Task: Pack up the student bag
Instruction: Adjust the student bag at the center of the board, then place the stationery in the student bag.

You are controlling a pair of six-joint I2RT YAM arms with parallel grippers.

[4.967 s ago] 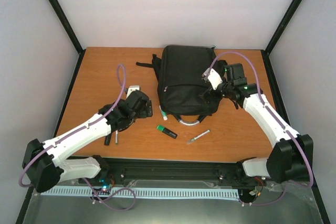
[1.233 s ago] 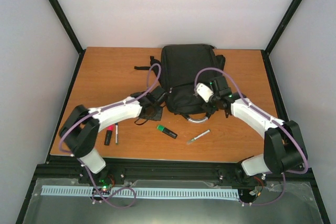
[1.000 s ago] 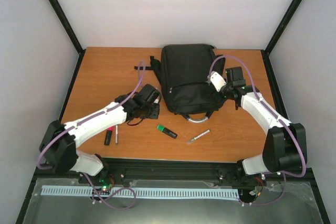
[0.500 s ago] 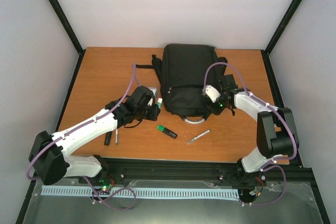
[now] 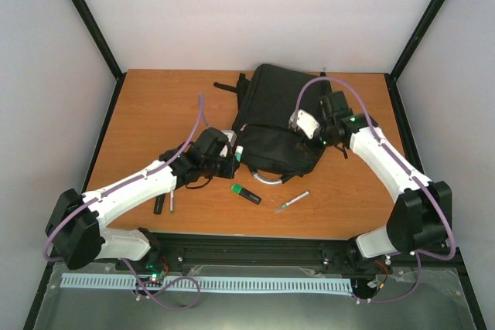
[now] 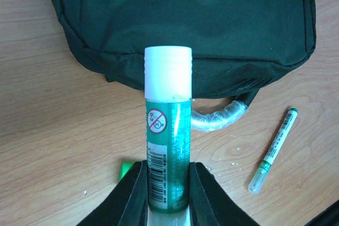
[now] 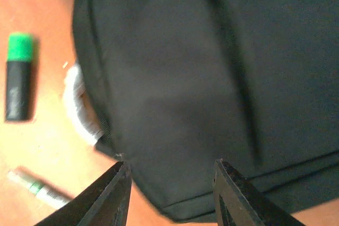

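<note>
Loading stage: left fingers clamp a glue stick beside the student bag, lying far-centre on the worktop. Whether the parted right fingers pinch its fabric is unclear; the next move probably calls for a closing.

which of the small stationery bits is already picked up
The green glue stick with the white cap: the left gripper is shut on it, while the highlighter and white pen lie loose on the table.
</note>
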